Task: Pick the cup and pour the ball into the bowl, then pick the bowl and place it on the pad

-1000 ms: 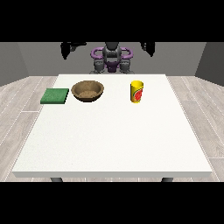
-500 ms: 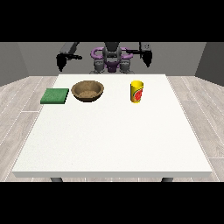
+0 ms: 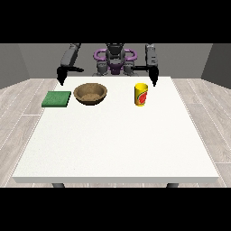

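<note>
The fingers of the hand at the view's right point(image 3: 154, 76) point straight down and hold nothing. They hang in the air just above the far edge of the table point(image 3: 117, 149), up and to the right of the cup point(image 3: 141, 94), and do not touch it. The fingers of the hand at the view's left point(image 3: 61, 76) also hang down and hold nothing. They sit above the pad point(image 3: 57, 99), near the upper left corner of the table.

All three things stand in a row close to the far edge, in the upper part of the frame. The pad is at the left, the bowl point(image 3: 90, 93) is just beside it, and the cup is well apart on the right. The ball cannot be seen.

The whole near part of the table, in the middle and bottom of the frame, is wide smooth white top.

The cup is a yellow tube with a red mark. The bowl is round, brown and speckled. The pad is a flat green square.
</note>
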